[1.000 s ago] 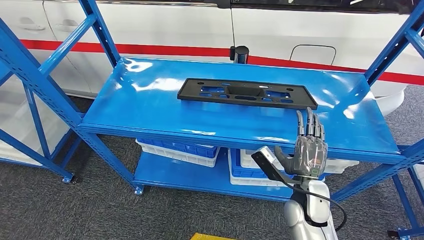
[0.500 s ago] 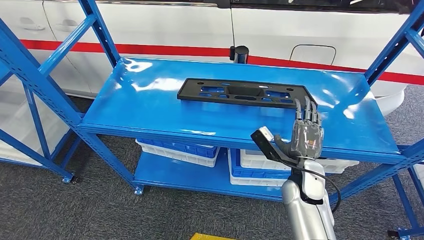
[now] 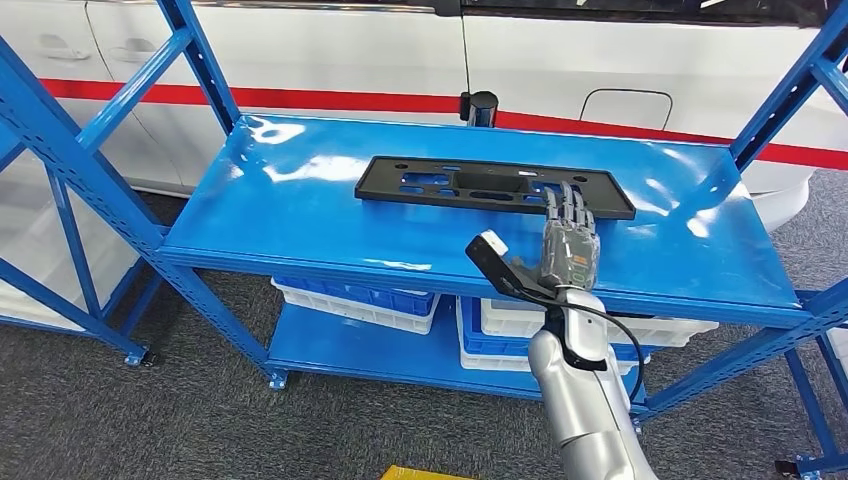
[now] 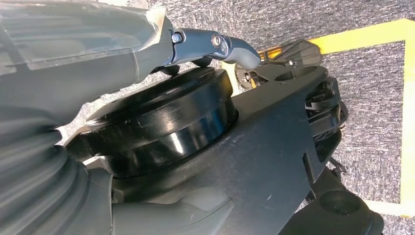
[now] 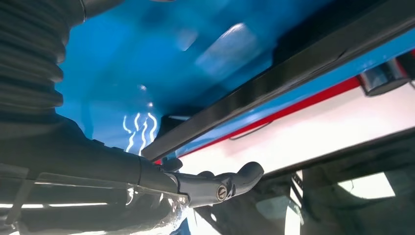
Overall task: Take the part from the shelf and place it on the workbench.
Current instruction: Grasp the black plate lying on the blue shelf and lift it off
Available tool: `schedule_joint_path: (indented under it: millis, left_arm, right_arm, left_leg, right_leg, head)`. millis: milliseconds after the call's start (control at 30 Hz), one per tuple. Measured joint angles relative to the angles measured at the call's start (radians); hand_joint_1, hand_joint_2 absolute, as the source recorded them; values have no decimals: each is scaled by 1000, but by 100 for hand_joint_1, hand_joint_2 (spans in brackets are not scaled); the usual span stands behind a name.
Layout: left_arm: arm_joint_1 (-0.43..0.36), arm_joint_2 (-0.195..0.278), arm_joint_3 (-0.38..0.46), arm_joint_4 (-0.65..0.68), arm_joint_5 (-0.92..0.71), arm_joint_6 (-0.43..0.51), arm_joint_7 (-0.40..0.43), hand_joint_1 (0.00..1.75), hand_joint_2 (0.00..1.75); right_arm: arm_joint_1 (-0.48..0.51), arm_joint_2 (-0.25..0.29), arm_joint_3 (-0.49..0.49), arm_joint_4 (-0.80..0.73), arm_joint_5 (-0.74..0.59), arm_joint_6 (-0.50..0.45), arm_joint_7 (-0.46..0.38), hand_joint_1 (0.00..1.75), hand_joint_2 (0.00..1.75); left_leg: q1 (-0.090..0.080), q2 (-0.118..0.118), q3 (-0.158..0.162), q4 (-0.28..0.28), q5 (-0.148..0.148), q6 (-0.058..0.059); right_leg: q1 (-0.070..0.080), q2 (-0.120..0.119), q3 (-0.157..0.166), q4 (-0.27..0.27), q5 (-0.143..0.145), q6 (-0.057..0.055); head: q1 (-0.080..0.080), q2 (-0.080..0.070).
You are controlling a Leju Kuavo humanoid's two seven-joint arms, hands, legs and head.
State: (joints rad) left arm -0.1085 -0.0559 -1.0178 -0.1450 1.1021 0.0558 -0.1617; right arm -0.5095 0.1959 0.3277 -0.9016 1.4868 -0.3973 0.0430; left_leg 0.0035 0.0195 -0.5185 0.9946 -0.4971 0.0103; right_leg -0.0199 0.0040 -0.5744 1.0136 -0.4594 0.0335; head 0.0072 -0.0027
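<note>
On shelf top: one black part (image 3: 494,187), flat, near the back edge of the blue shelf (image 3: 300,215).
Change: right hand (image 3: 568,247) has moved left and forward; fingertips now at the part's front edge.
Right hand fingers: straight, close together, holding nothing.
Left hand (image 4: 215,46): fingers unclear, cannot tell.
Writing: none readable.
Count: about five bins (image 3: 355,300) below.

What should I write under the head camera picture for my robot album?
The robot's right hand reaches its fingertips to the black part on the blue shelf.
</note>
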Motion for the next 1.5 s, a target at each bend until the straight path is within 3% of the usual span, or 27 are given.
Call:
schedule_joint_path:
  millis: [433,1200,1333,1467,1500]
  left_arm:
    - [1,-7,0,1,9,18,-1,0,175]
    - [2,-9,0,1,19,24,-4,0,175]
    - [5,-10,0,1,22,25,-25,0,0]
    - [11,-10,0,1,18,21,-64,0,0]
    - [13,-10,0,1,17,18,-75,0,0]
  right_arm:
    - [-117,82,28,181,22,9,15,0,175]
    - [-149,110,47,245,26,9,5,0,175]
    - [-159,122,57,258,29,6,1,0,175]
    - [-158,126,66,260,25,-3,-3,0,0]
    - [-157,125,66,257,25,-3,-3,0,0]
  left_leg:
    - [-1,0,0,0,0,0]
    - [-1,0,-1,0,0,0]
    - [-1,0,-1,0,0,0]
    - [-2,-1,-1,0,0,0]
    - [-2,-1,-1,0,0,0]
  right_leg:
    - [1,0,0,0,0,0]
    - [1,0,0,0,0,0]
    - [1,0,0,0,0,0]
    - [1,0,0,0,0,0]
    - [1,0,0,0,0,0]
  head:
    - [0,0]
    - [0,0]
    - [0,0]
    - [0,0]
    - [0,0]
